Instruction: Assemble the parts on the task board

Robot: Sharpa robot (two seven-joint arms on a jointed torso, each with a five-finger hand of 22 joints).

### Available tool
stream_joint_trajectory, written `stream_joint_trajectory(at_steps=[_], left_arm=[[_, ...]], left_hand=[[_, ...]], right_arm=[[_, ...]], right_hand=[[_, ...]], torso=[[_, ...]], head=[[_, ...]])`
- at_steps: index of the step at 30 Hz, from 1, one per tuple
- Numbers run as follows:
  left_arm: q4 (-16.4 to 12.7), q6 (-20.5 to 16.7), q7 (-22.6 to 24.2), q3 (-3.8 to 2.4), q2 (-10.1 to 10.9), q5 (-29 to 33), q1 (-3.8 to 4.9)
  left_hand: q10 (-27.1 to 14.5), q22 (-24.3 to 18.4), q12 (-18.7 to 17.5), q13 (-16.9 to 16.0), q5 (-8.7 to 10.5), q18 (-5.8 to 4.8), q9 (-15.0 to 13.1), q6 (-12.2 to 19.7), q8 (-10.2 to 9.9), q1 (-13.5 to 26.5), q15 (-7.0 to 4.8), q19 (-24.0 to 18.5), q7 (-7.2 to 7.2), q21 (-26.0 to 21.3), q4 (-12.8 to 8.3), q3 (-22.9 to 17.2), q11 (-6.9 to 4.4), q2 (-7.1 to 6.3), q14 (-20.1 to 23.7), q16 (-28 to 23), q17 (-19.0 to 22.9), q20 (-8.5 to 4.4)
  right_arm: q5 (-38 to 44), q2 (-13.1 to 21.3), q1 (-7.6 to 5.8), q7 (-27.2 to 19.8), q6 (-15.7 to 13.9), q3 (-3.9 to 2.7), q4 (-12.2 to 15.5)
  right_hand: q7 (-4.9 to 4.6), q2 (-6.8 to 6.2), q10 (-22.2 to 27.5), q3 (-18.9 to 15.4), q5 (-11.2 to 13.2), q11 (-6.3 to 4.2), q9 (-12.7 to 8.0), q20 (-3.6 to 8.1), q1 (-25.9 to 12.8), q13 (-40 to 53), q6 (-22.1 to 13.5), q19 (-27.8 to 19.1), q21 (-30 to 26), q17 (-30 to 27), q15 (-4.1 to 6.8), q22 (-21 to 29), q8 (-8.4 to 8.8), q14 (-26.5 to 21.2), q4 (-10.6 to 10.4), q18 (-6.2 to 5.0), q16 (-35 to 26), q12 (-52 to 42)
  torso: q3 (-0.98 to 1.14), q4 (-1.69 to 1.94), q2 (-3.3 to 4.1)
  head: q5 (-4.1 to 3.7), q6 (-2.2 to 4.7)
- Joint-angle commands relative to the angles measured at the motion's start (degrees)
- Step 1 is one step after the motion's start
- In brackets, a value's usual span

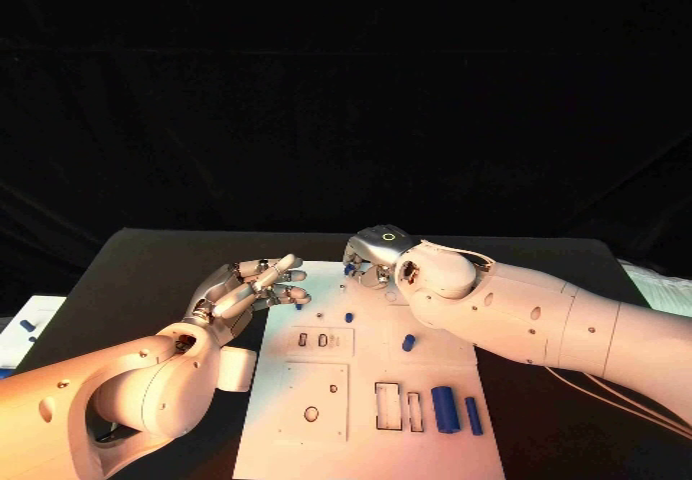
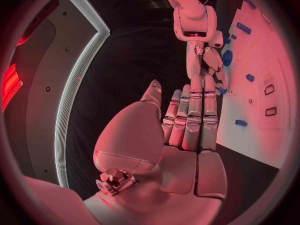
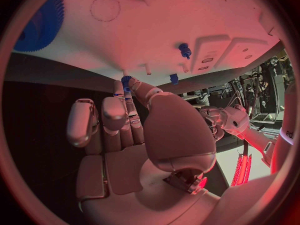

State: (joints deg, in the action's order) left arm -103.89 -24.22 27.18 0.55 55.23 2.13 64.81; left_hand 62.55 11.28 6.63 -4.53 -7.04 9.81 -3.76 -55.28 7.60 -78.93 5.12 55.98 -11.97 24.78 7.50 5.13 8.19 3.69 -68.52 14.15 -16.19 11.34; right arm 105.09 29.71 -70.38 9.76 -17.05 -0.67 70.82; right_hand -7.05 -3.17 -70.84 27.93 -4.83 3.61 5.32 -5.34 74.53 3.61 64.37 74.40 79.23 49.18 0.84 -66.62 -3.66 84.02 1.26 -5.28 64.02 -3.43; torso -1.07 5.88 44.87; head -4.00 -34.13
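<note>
- head view: the white task board (image 1: 368, 420) lies in the middle of the black bench (image 1: 144, 270). small blue parts (image 1: 408, 342) lie scattered on it, with two longer blue cylinders (image 1: 446, 409) side by side near its right edge. the left hand (image 1: 257, 287) hovers at the board's far left corner, fingers loosely apart, nothing in it. the right hand (image 1: 378, 262) is bent down over the board's far edge; from here i cannot tell what its fingers have.
- left wrist view: the left hand (image 2: 187, 125) shows a bare palm and straight, extended fingers, holding nothing. beyond it the right hand (image 2: 209, 70) reaches down to the board (image 2: 262, 60), fingertips just beside a small blue part (image 2: 222, 91).
- right wrist view: the right hand (image 3: 125, 120) has its thumb and a finger closed on a small blue part (image 3: 126, 81) at the board's edge (image 3: 94, 65); it looks pinched, the other fingers curled nearby. a blue peg (image 3: 184, 50) stands in the board, and a blue toothed gear (image 3: 39, 24) lies further off.
- handling, as a judgement: the parts look like stiff, light plastic, smooth enough to slip or roll. a fingertip pinch across the middle of the sides suits them, with little squeeze, keeping the piece square to its socket.
</note>
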Motion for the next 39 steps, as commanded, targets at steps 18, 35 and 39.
stream_joint_trajectory(at_steps=[18,35,39], left_arm=[[-0.43,1.38,0.17,-0.04,0.06,0.15,0.12],[-0.32,1.4,0.08,-0.03,0.5,0.36,0.13],[-0.43,1.43,0.03,-0.03,0.8,0.42,0.13]], left_hand=[[0.0,-0.07,-0.14,0.05,0.07,0.58,0.04,0.08,-0.38,-0.16,0.06,-0.08,-0.4,-0.16,-0.48,-0.02,0.51,0.24,-0.15,-0.39,-0.05,0.02],[0.0,-0.07,-0.14,0.05,0.07,0.58,0.04,0.08,-0.38,-0.16,0.06,-0.08,-0.4,-0.16,-0.48,-0.02,0.51,0.24,-0.15,-0.39,-0.05,0.02],[-0.02,-0.07,-0.26,0.05,0.08,0.57,0.04,0.09,-0.46,-0.19,0.08,-0.09,-0.42,-0.17,-0.54,-0.01,0.53,0.28,-0.13,-0.48,-0.16,0.03]], right_arm=[[0.35,-2.0,0.11,0.57,3.49,0.08,-2.92],[-3.02,4.14,0.08,0.17,-2.94,-0.18,3.82],[-6.54,9.46,-0.03,0.72,-3.68,-0.9,8.65]], right_hand=[[-0.38,-1.96,1.99,-0.08,0.12,0.64,-0.21,-0.44,-0.79,-0.04,-1.48,-1.36,-0.43,-2.28,-0.51,1.54,0.21,-0.08,-1.29,0.15,-0.92,0.06],[-1.75,-3.58,11.03,-8.39,0.35,2.64,-1.16,-2.0,1.88,0.21,-9.5,-9.97,-9.07,-17.03,-2.28,15.55,-0.28,-2.24,-4.26,-2.47,-11.97,-1.44],[-1.98,-3.61,6.28,-8.33,-0.94,1.82,-1.05,-1.52,1.62,0.62,-8.03,-6.33,-6.28,-12.0,-1.58,10.62,-0.4,-0.71,-5.1,-1.5,-7.93,-2.83]], torso=[[-0.01,0.02,0.04],[0.08,-0.08,0.06],[0.08,-0.43,0.02]], head=[[0.11,-0.2],[0.05,0.03],[-0.03,0.37]])
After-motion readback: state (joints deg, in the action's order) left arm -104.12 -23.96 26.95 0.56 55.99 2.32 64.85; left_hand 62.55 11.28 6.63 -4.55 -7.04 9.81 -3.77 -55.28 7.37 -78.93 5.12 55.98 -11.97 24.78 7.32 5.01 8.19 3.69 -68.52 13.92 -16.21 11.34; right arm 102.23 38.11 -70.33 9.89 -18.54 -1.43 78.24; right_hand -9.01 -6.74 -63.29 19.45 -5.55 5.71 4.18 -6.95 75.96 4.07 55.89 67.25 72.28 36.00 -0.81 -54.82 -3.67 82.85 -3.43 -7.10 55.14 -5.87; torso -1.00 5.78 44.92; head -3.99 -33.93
